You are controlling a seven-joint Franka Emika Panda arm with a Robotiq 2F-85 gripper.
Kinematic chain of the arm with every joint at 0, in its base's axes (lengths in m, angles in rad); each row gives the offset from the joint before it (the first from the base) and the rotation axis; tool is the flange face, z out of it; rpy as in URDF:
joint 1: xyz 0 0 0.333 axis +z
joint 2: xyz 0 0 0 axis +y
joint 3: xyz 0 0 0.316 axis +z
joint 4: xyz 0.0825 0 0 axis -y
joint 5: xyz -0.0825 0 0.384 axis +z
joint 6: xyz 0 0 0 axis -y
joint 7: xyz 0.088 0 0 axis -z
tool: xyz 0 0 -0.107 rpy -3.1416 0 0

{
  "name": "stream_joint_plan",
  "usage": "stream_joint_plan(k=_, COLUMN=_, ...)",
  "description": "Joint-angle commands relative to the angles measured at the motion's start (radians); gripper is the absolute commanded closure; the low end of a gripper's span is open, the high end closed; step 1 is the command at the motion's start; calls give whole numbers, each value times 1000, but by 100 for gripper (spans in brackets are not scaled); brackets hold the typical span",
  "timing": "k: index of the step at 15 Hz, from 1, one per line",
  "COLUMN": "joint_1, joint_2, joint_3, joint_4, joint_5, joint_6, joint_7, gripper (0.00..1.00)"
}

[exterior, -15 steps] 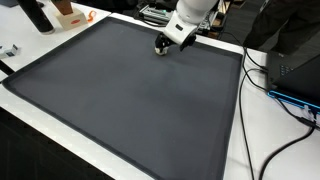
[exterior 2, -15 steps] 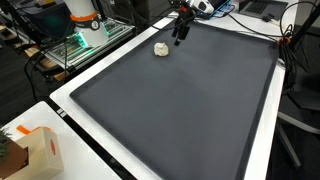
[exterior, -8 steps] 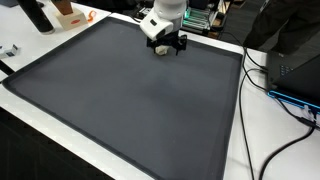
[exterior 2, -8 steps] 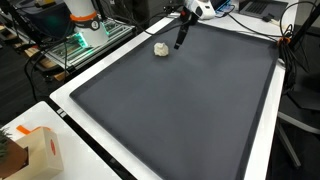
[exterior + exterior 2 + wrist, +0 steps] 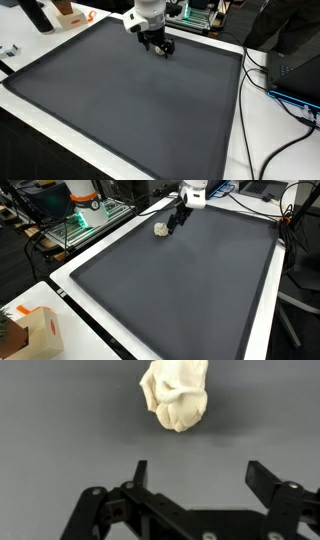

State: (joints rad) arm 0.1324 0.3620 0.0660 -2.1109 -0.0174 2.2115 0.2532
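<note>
Wrist view: gripper (image 5: 198, 470) sits at the bottom of the frame, jaws spread wide with nothing between them. Just past the fingertips (image 5: 140, 468) a crumpled white lump (image 5: 175, 395) lies on the dark mat (image 5: 60, 430). There's a clear gap between lump and fingers, no contact. The lump is roughly in line with the opening, slightly off centre.

In an exterior view, nearest the camera: cardboard box (image 5: 38, 330) on the white table (image 5: 80, 298), outside the mat. The mat (image 5: 190, 290) covers most of the tabletop. At its far end the lump (image 5: 160, 228) rests on the mat close to the far edge. The gripper (image 5: 176, 220) is just beside it, angled down, tips low over the mat. From here I can't tell whether they touch; the wrist view shows they're apart. Behind them is a rack with green lights (image 5: 75, 222).

In an exterior view from another side: the mat (image 5: 120, 100) fills the frame. Cables (image 5: 262, 75) and a black laptop (image 5: 295, 62) sit on the table off one side of the mat. The gripper (image 5: 160, 44) is down near the mat's far edge, fingers open. The lump is partly hidden behind the fingers here. Past the far corner stands a cardboard box (image 5: 68, 12).
</note>
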Motion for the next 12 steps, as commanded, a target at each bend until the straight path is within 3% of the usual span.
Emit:
stream_joint_plan(k=1, joint_1=-28, joint_2=-55, joint_3=-19, joint_4=-87, joint_5=101, joint_6=42, joint_7=73, gripper=0)
stream_joint_plan(k=7, joint_1=-76, joint_2=-123, joint_3=-53, joint_4=-195, joint_5=256, joint_6=107, joint_7=155, gripper=0)
stream_joint_plan(k=12, joint_1=-124, joint_2=-191, joint_3=-66, joint_4=-289, joint_5=396, joint_6=131, joint_7=121, gripper=0)
